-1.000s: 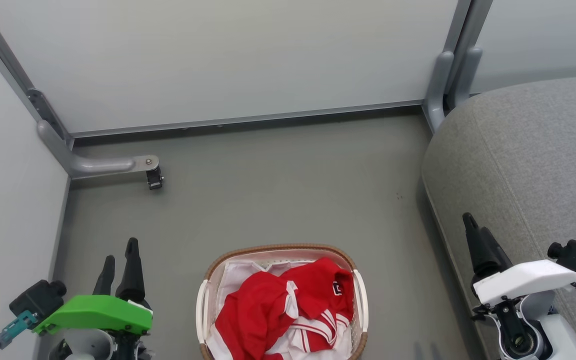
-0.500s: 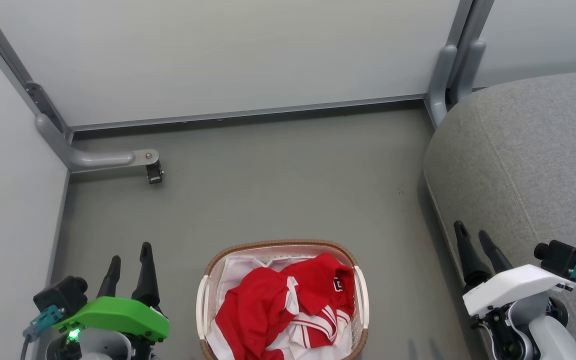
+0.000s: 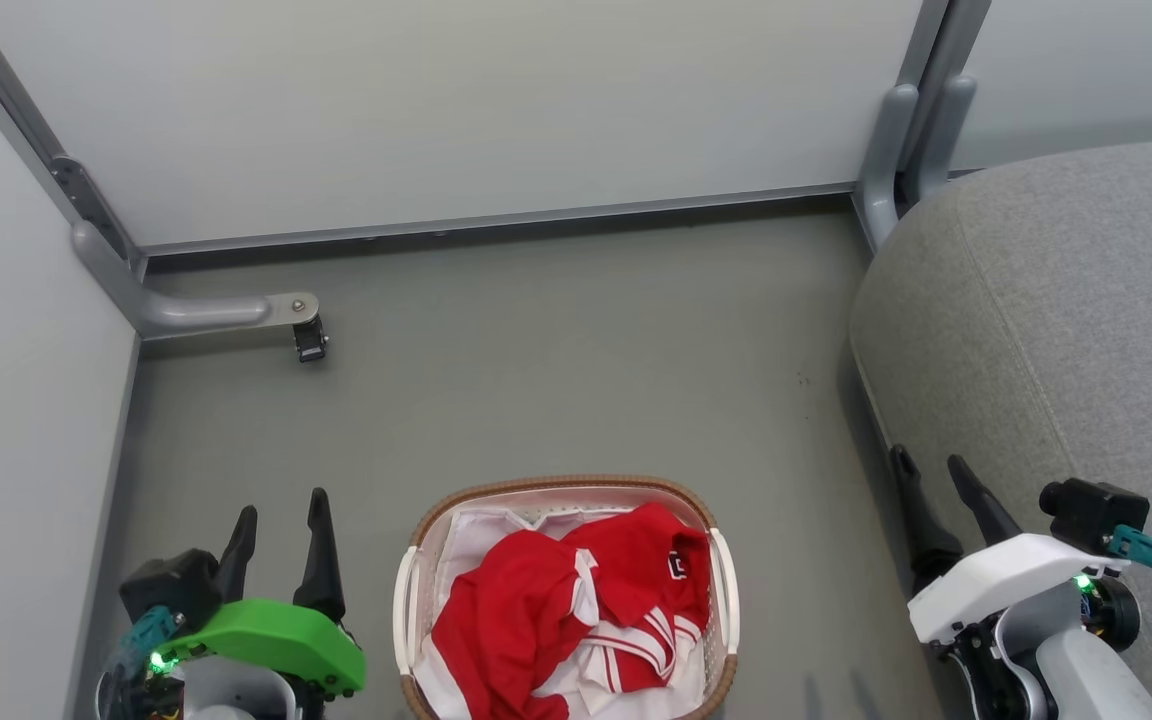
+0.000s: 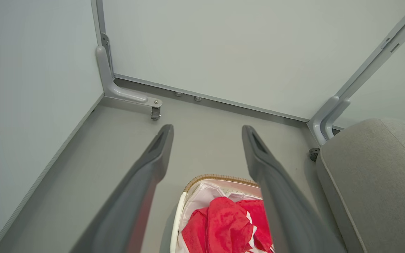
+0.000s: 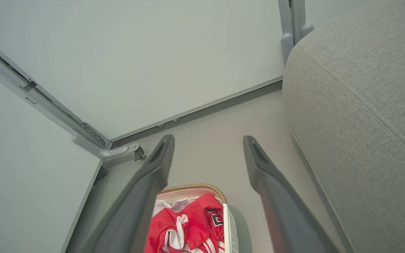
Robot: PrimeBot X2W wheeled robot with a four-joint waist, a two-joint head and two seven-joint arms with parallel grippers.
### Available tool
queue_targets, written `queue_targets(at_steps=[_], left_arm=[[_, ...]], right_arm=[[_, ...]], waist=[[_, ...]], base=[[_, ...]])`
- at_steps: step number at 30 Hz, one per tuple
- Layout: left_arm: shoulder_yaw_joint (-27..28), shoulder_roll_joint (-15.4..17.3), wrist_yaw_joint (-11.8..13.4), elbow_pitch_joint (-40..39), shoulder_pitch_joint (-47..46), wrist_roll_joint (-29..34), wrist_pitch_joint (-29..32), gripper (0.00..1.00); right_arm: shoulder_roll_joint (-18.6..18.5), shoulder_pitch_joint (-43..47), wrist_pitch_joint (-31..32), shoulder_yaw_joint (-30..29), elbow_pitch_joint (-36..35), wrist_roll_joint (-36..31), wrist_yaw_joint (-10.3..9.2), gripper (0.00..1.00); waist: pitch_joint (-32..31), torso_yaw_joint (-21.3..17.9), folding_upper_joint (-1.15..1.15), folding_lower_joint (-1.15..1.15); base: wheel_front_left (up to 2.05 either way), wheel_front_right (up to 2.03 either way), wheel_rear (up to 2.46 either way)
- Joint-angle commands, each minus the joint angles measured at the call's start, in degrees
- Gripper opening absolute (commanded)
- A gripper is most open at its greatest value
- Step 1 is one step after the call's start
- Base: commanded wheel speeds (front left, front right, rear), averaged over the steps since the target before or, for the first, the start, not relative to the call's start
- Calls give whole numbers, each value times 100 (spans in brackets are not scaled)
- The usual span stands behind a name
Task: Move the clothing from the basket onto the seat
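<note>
Head view: left gripper (image 3: 282, 502), right gripper (image 3: 928, 456) fingers spread; risks pinching white cloth liner (image 3: 471, 530) with bright red striped garment (image 3: 536, 620), possibly tipping white perforated basket (image 3: 556, 484).

Partitioned lab booth, pale panels (image 3: 456, 110), grey metal frame (image 3: 201, 313), bare floor (image 3: 556, 360), grey seat (image 3: 1056, 300)

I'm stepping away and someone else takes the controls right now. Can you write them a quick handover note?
Left gripper: open, empty, over the floor on the basket's left.
Right gripper: open, empty, between the basket and the seat's edge.
Clothing: red garment, crumpled inside the basket on top of the white liner.
Seat: grey cushion to the robot's right, nothing on the part in view.
Done: nothing yet; the garment is not grasped.
Left: reach into the basket, grip the red garment and not the liner, lift it out, lay it on the seat.
</note>
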Motion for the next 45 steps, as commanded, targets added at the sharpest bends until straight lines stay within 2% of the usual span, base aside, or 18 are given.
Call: queue_targets(at_steps=[1, 14, 29, 38, 45], left_arm=[[-31, 85, 49, -26, -81, 179, -63, 100], [-86, 13, 281, -216, 71, 835, -241, 100], [99, -56, 297, -512, 261, 1593, -433, 100], [74, -144, 132, -387, 302, 1987, -529, 100], [-214, -227, -82, -169, -38, 2400, -609, 100]], right_arm=[[-34, -126, -66, 15, -15, -173, 2, 100], [65, -48, -245, -110, -32, -952, 2, 100], [218, 70, -429, -406, -362, -1755, 1, 100], [185, -4, -536, -354, -168, -2170, 1, 100], [160, -309, -607, -280, -240, -2453, 1, 100]], waist=[[3, 0, 0, 0], [8, 12, 0, 0], [-50, 2, 0, 0], [145, -30, 0, 0], [776, -168, 0, 0]], base=[[0, 0, 0], [0, 0, 0], [0, 0, 0], [0, 0, 0], [0, 0, 0]])
